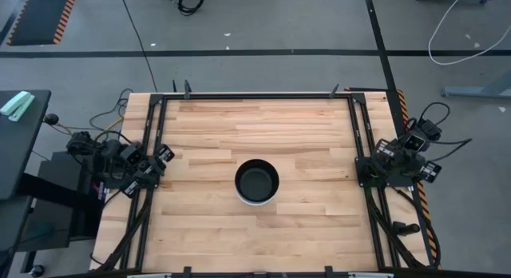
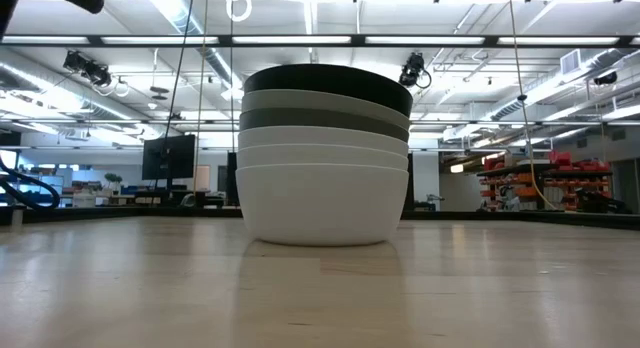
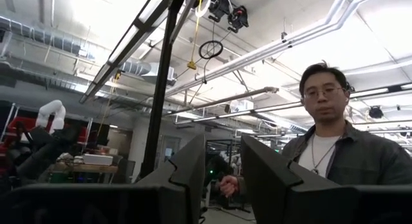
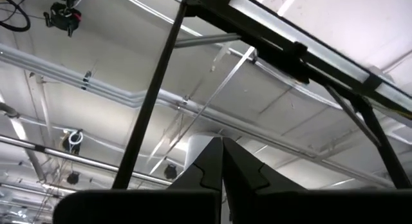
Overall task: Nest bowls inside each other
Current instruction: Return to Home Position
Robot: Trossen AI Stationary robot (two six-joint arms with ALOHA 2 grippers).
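Note:
Several bowls are nested in one stack (image 1: 256,182) in the middle of the wooden table (image 1: 303,126). In the low view the stack (image 2: 325,153) has white bowls at the bottom, then a dark grey one (image 2: 300,120), a light grey-green one and a black one (image 2: 330,81) on top. The lowest white bowl (image 2: 320,203) rests on the table by its base. My left gripper (image 3: 222,147) is folded back at the table's left edge (image 1: 160,156), tipped upward and mostly shut, with nothing between its fingers. My right gripper (image 4: 222,147) is shut at the right edge (image 1: 387,154) and also points up.
A black metal frame (image 1: 263,95) runs along the table's far edge and both sides. Cables lie by each arm's base. Beyond the table, a person (image 3: 328,140) shows in the left wrist view. Bare wood surrounds the stack on every side.

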